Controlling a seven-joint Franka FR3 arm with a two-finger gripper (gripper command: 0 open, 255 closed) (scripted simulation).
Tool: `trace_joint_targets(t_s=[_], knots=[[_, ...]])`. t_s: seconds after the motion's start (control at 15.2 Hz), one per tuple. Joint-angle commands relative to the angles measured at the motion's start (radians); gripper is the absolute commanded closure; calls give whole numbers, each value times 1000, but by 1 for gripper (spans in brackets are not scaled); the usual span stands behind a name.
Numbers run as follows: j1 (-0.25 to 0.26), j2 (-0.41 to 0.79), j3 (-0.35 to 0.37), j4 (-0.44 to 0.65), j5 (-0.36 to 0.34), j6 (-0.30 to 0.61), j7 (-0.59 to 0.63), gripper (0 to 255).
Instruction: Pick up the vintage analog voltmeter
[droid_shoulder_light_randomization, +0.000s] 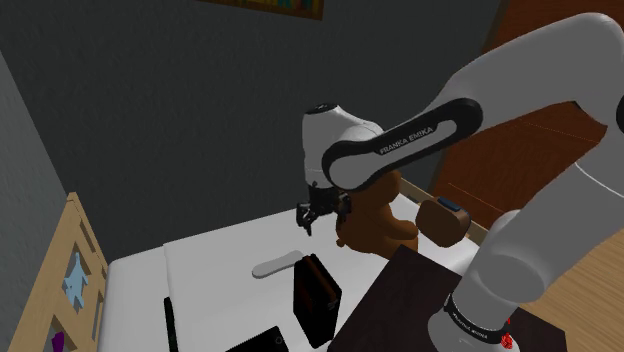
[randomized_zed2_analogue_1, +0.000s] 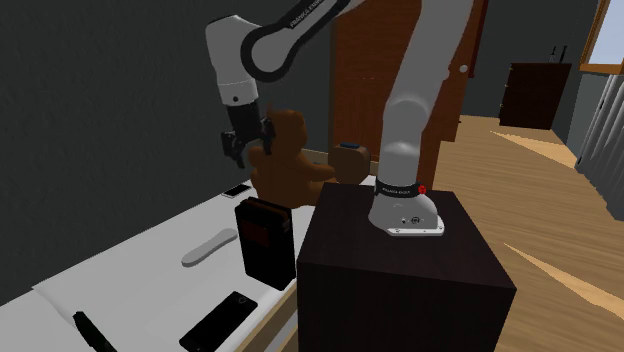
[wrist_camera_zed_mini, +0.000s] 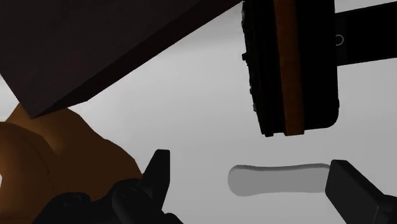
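Fingers of the black gripper stand wide apart, holding nothing. The gripper hangs in the air above a white surface, pointing down.

The white arm reaches from its stand, a dark brown box, out over the white surface. This could be a bed or a low table; the pictures do not settle it.

A brown teddy bear sits on the surface just beside the gripper, on the shoulder view's right. In the wrist view the bear shows next to one finger.

The voltmeter is a dark box with a reddish-brown face. It stands upright on the white surface, close to the stand's corner and a little apart from the gripper. In the second exterior view the voltmeter stands lower than the gripper and nearer the camera. In the wrist view, seen from above, the voltmeter lies beyond the fingertips, untouched.

A flat black slab lies on the surface near the voltmeter.

A pale grey oblong lies flat beside the voltmeter. In the wrist view this oblong shows on the surface below the open fingers.

A thin black stick lies toward the shoulder view's left.
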Motion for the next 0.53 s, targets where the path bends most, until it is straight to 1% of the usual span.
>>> trace_joint_targets(t_s=[0.0,0.33,0.4,0.46], knots=[[-12,72,23,6,-16,50,82,0],[-29,297,51,67,-106,158,299,0],[-28,331,49,79,-122,172,331,0],[-26,343,46,76,-130,185,338,0]])
